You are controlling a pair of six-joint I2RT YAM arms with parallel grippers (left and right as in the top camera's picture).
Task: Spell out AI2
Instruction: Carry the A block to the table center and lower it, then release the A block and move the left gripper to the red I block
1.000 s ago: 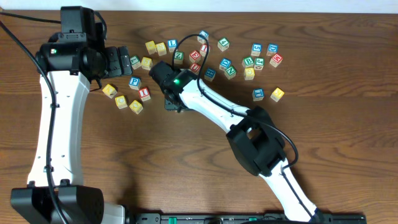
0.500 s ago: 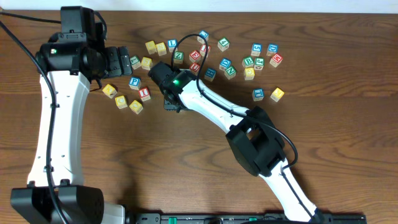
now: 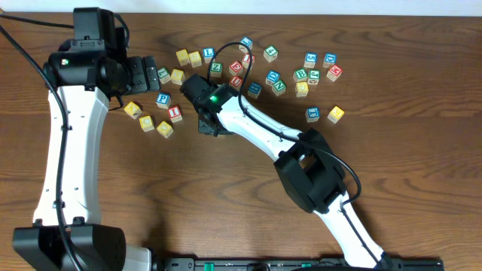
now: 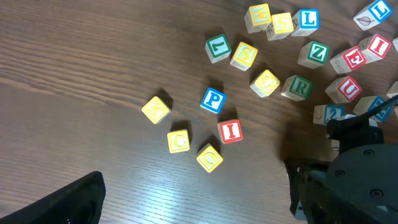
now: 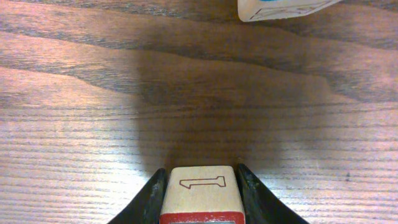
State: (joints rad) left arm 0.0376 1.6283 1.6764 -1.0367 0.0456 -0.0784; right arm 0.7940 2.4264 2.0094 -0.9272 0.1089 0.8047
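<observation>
While the right claw (image 5: 200, 179) is closed on a red-edged block (image 5: 199, 191), the step in hand appears to be grasping the first letter at a bare patch of the surface (image 5: 74, 124). The block's letter face is out of sight, but the red edge suggests the A. Whether the block touches the wood cannot be told.

Next move, as judged: lift the block, and later leave room beside it for two more.

The I block (image 4: 230, 131) lies left of the right arm among yellow blocks (image 4: 180, 141), just below a P block (image 4: 212, 99). The 2 block (image 4: 328, 114) sits just beside the right arm's wrist, near a green R block (image 4: 297, 87), so approach there looks tight. Another block (image 5: 280, 7) lies ahead of the right claw.

The left claw (image 3: 149, 73) hovers near the upper blocks. It is fully open.
</observation>
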